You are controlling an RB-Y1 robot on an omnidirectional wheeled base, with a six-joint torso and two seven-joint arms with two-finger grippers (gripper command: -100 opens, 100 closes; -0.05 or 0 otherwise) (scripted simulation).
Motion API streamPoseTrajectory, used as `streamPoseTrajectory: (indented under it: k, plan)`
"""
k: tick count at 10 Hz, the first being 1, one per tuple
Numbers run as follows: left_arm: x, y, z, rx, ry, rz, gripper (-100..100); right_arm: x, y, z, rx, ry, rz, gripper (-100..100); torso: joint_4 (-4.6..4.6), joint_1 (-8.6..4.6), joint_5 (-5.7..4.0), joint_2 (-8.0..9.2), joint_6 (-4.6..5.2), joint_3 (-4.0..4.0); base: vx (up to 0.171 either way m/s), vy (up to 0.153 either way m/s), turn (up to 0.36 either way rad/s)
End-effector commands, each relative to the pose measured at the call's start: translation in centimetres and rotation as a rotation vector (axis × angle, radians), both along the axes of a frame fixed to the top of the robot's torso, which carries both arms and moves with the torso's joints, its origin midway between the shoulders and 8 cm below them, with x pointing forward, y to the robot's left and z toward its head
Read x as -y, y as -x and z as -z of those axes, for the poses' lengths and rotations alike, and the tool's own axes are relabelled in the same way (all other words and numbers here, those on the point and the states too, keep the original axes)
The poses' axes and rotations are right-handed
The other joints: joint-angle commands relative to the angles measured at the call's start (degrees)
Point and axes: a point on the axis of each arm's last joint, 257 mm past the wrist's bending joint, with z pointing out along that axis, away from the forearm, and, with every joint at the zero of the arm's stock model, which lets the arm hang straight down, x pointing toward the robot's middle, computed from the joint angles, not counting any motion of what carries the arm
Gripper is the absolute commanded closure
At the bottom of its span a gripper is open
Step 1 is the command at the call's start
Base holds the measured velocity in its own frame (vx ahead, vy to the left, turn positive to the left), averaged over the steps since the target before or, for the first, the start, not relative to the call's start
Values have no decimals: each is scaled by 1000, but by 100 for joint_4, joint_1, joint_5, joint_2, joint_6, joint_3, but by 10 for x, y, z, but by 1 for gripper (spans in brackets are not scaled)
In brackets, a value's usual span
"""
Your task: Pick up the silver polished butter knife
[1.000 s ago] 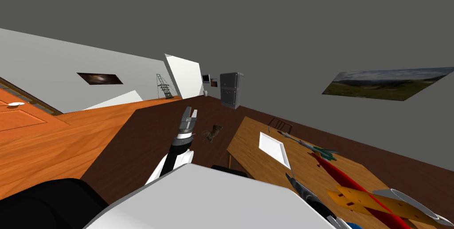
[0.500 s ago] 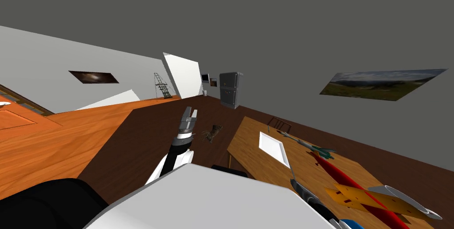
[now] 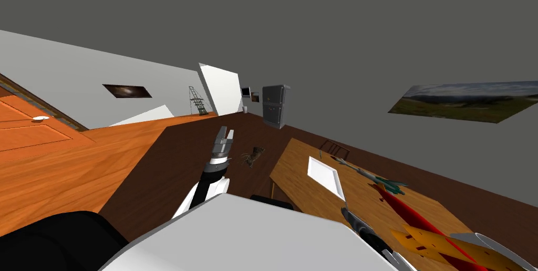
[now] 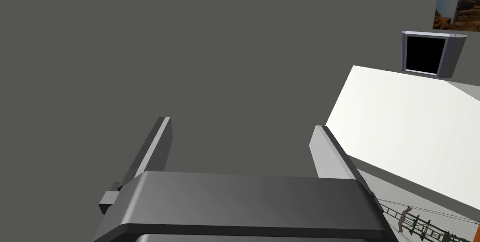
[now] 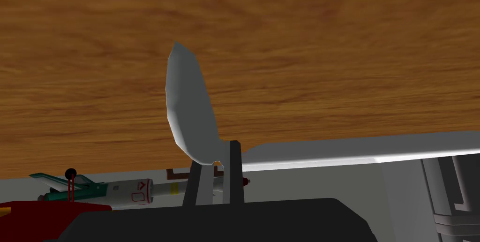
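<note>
Grey knife blade stands in the right tool, fingers pinched close on its narrow neck, over the wooden bench. Whether it is clear of the wood I cannot tell. With so thin a hold, I judge a slow, straight lift best, wrist steady so the blade cannot pivot, well away from the toy plane nearby. Left tool hangs spread wide, empty, off the bench.

Lower right, we see the table crowded: tray, toy jet, red-orange model hem in our right gripper and its knife. Bare wood left of tray; floor open mid-frame.
</note>
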Motion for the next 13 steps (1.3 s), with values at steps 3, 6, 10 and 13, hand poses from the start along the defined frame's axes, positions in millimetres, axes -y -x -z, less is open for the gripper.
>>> streamPoseTrajectory:
  k: [3, 6, 10, 13]
  plan:
    - [0, 0, 0, 0, 0, 0, 0, 0, -22, -4, 7, 16, 40, 100, 1, 4, 0, 28, 10, 14, -113, -61, 85]
    - [0, 0, 0, 0, 0, 0, 0, -8, -48, -8, 21, 13, 72, 100, -1, 17, 5, 27, 14, 13, -128, -39, 101]
    - [0, 0, 0, 0, 0, 0, 0, -18, -71, -12, 22, 6, 107, 100, -4, 17, 7, 22, 13, 10, -116, -41, 98]
    - [0, 0, 0, 0, 0, 0, 0, -20, -77, -12, 3, 8, 139, 100, -5, 19, 6, 25, 11, 10, -116, -37, 89]
